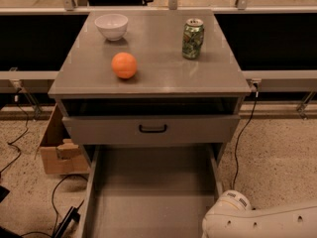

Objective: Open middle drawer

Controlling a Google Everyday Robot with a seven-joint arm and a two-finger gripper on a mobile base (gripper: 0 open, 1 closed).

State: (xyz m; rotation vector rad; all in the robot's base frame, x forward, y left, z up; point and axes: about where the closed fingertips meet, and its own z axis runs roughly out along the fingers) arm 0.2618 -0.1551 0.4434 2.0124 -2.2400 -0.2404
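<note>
The grey cabinet (148,83) faces me. The top drawer (119,130) shows its grey front with a small black loop handle (152,128) at the centre, under a dark gap below the cabinet top. I cannot tell how far out it stands. Below it the middle drawer (148,192) is pulled far out, its plain grey inside bare. My gripper is out of view; only a white arm segment (262,222) shows at the bottom right, beside the open middle drawer's right wall.
On the cabinet top stand a white bowl (111,25), an orange (124,65) and a green can (192,38). A cardboard box (57,148) sits on the floor to the left. Cables (237,148) run along both sides of the cabinet.
</note>
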